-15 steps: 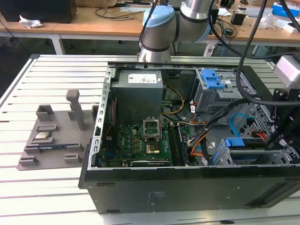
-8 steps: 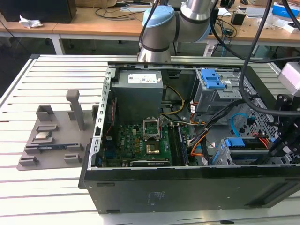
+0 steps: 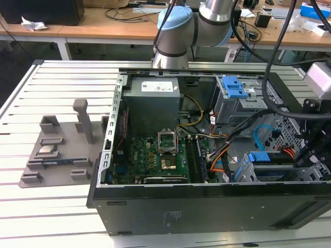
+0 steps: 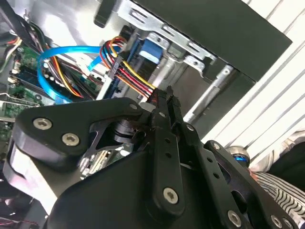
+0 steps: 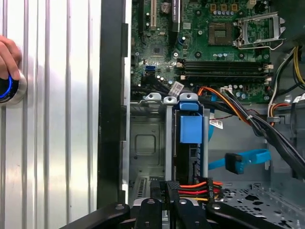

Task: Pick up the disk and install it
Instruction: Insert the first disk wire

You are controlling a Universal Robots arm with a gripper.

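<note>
The disk (image 5: 190, 130) stands on edge in the drive bay at the case's front corner, blue rails and a blue tab along its upper edge. It shows as a blue-railed slab (image 3: 261, 157) at the exterior view's lower right and as a blue tab (image 4: 153, 49) between metal bay walls. My gripper (image 5: 167, 190) hovers just above the bay, beside the disk and the red-yellow-black power cable (image 5: 195, 187). Its fingers are shut together with nothing between them. In the exterior view the gripper (image 3: 309, 155) hangs at the right edge over that corner. In the second wrist view its closed tips (image 4: 165, 94) point at the bay.
The open grey computer case (image 3: 129, 206) lies on a slatted table (image 3: 57, 217), with the motherboard (image 3: 155, 157), power supply box (image 3: 153, 101) and a blue data cable (image 5: 243, 160) inside. A grey parts fixture (image 3: 57, 152) lies at the exterior view's left. A person's hand (image 5: 7, 55) rests on a blue-lit button (image 5: 10, 88).
</note>
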